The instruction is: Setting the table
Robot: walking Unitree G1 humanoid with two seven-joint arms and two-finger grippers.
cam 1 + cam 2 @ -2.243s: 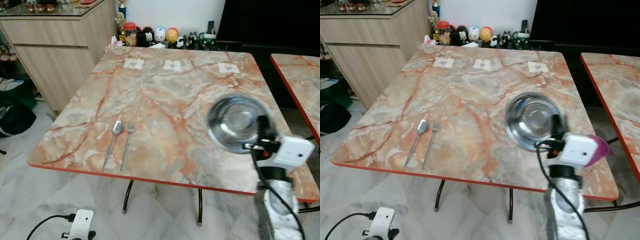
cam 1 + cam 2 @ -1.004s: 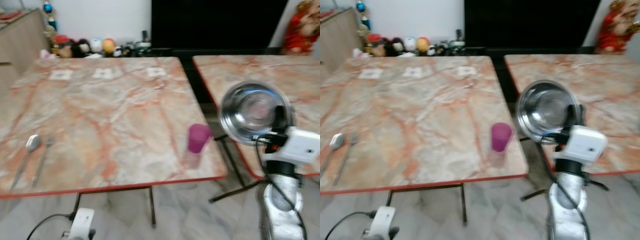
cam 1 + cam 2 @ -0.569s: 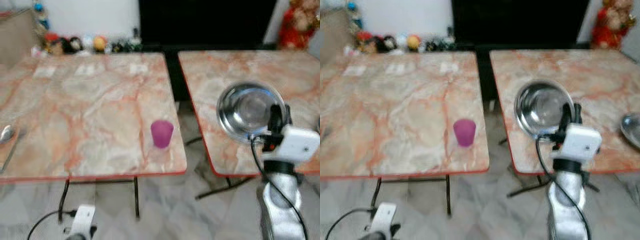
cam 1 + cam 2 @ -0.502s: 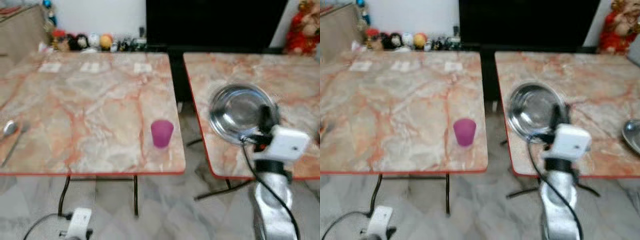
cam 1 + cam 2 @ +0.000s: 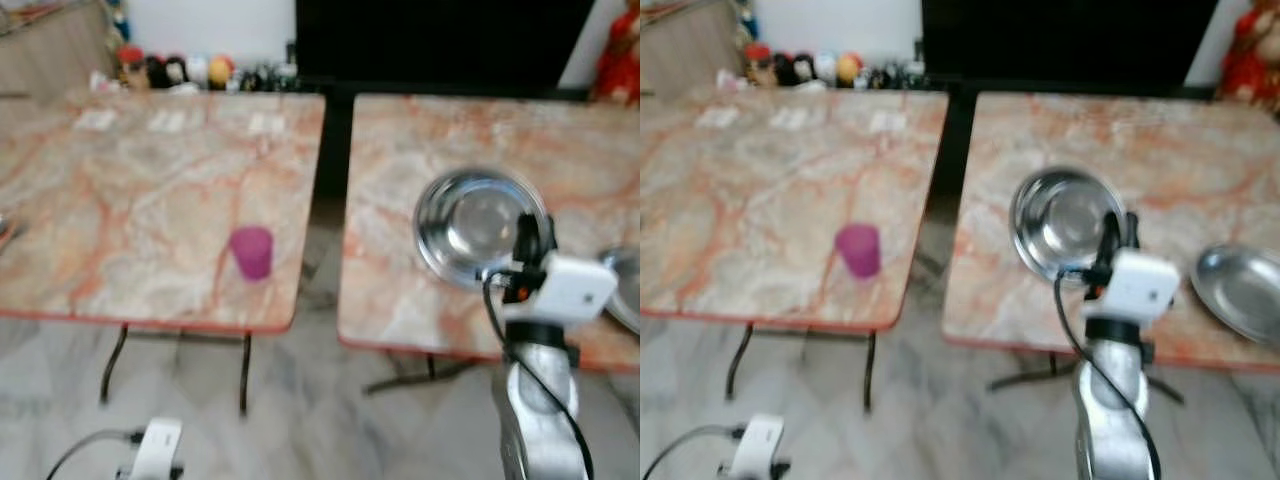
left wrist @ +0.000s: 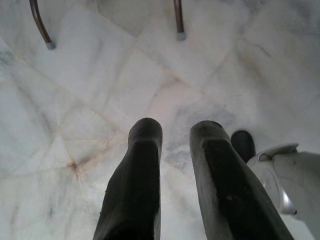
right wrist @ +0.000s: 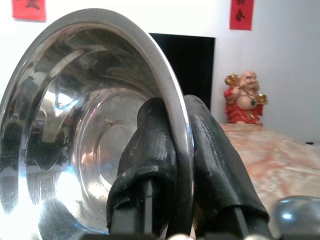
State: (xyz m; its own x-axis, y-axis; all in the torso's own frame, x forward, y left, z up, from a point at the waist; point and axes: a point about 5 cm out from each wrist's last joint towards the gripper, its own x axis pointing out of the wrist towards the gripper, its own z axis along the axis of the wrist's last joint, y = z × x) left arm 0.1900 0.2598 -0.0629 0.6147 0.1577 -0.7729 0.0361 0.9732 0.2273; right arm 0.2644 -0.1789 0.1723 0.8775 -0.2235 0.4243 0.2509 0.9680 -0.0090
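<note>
My right end effector point(image 7: 172, 150) pinches the rim of the steel bowl point(image 5: 1065, 222), holding it tilted above the right counter point(image 5: 1200, 160), near a steel plate point(image 5: 1243, 290). A purple cup point(image 5: 858, 249) stands on the left counter point(image 5: 740, 170). My left end effector point(image 6: 172, 135) hangs over the floor point(image 6: 75, 100), fingers slightly spread.

Two marble-patterned benches with red edges stand side by side on a pale marble floor point(image 5: 330, 420), a narrow gap between them. The left bench point(image 5: 120, 210) carries a purple cup point(image 5: 251, 252) near its front right corner. The right bench point(image 5: 1200, 160) bears a steel plate point(image 5: 1240, 290) near its front edge.
</note>
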